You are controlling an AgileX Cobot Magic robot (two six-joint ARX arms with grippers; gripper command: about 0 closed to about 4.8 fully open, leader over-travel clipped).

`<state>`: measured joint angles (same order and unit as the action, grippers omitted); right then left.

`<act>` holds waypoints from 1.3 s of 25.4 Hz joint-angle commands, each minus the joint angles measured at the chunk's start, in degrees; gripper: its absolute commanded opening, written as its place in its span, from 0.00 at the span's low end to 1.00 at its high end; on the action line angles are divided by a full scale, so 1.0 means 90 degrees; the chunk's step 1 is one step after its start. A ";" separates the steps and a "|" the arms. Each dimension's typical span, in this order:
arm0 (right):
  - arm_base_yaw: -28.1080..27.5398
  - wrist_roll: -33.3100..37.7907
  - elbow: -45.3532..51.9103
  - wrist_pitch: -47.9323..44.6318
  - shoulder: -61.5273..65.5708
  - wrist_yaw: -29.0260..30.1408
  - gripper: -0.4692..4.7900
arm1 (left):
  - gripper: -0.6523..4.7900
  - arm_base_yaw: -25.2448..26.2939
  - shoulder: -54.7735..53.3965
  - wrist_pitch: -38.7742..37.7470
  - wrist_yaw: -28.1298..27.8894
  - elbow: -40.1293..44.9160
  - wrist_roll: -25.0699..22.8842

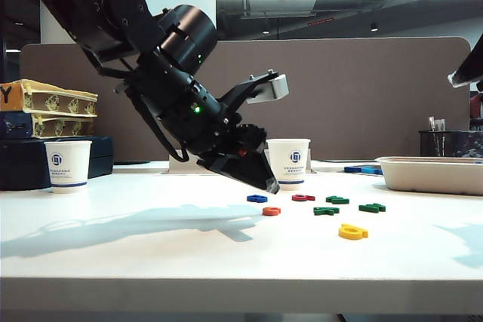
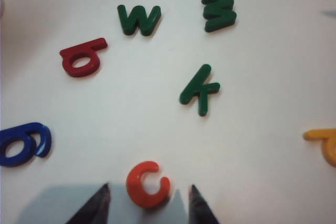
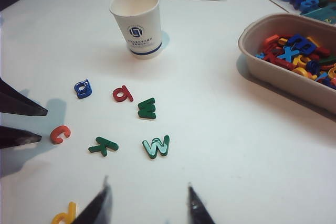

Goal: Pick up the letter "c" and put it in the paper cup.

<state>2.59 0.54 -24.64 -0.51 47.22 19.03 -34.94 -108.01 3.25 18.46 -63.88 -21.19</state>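
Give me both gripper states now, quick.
Left gripper: open, low over the table, fingertips either side of the orange c, not gripping it.
Right gripper: open, empty, up above the table away from the letters.

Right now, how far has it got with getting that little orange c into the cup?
Nothing is finished yet. The letter "c" lies flat on the table, and the paper cup shows no letter inside. In hand: the left gripper hangs over the c, open, one finger on each side. Left to do: close, lift, carry, drop. The right gripper is open and apart from it.
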 commanded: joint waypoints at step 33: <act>0.0010 -0.0068 -0.0027 0.0078 -0.0007 -0.0129 0.43 | 0.46 -0.0012 -0.0588 0.0372 -0.0080 -0.0078 0.0024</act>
<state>2.68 0.12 -24.64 0.80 47.24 18.00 -34.96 -113.01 6.72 17.78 -64.55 -20.99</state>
